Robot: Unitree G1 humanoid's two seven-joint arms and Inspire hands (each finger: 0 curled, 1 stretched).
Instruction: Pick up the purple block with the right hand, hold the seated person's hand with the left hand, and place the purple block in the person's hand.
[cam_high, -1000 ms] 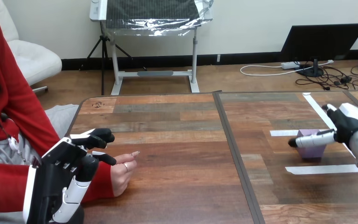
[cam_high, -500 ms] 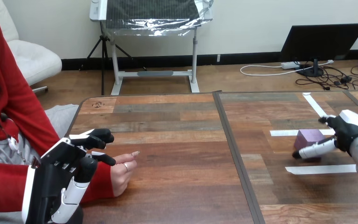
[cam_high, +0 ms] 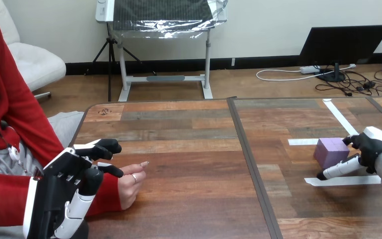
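The purple block stands on the table inside a square of white tape at the right. My right hand is just right of the block and low over the table, open, with its straight fingers reaching past the block's near side; nothing is gripped. The person's hand rests on the table at the lower left, loosely curled. My left hand hovers over the person's wrist, its fingers relaxed and open, its thumb close to the person's hand; I cannot tell if they touch.
White tape strips mark a square around the block on the right tabletop. A dark seam runs front to back between the two table halves. The person's red sleeve lies along the left edge.
My right hand has drawn back towards me and lowered, so its fingers have come off the block's front and the whole block shows. The left hand and the person's hand have stayed put.
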